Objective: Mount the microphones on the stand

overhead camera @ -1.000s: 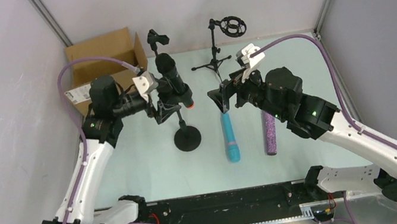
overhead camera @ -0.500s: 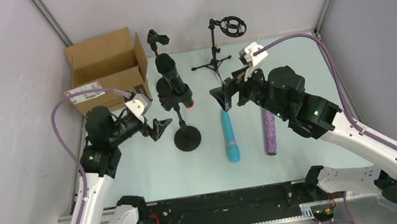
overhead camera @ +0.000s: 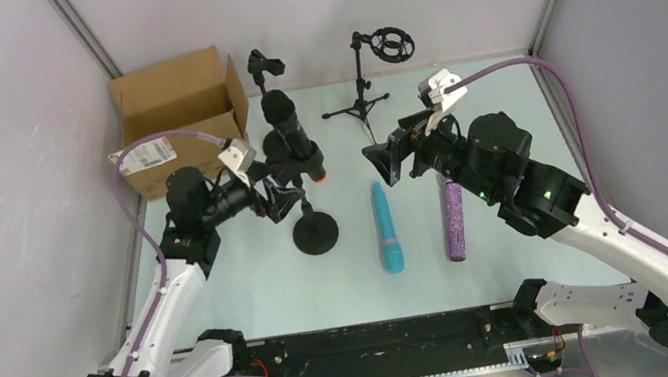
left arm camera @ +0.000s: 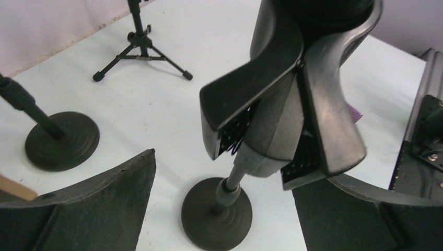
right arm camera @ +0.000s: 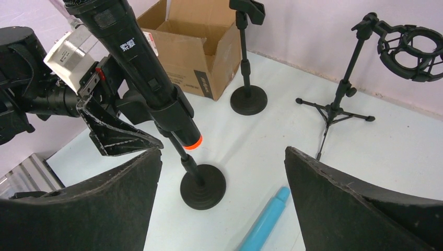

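Black microphone [overhead camera: 289,135] stays clipped in its stand [overhead camera: 316,234] as we bring the left gripper [overhead camera: 276,201] back, jaws apart, right gripper [overhead camera: 385,162] spread too.

One microphone [overhead camera: 289,135] sits in the clip of the middle stand [overhead camera: 316,234]. Right of this stand, on the table [overhead camera: 254,282], lie side by side the nearer microphone [overhead camera: 385,231] and, beyond it, the farther microphone [overhead camera: 454,220]. Behind the middle stand are a box [overhead camera: 181,111] to the left, a second stand [overhead camera: 262,66], and a tripod stand [overhead camera: 359,93] to the right.
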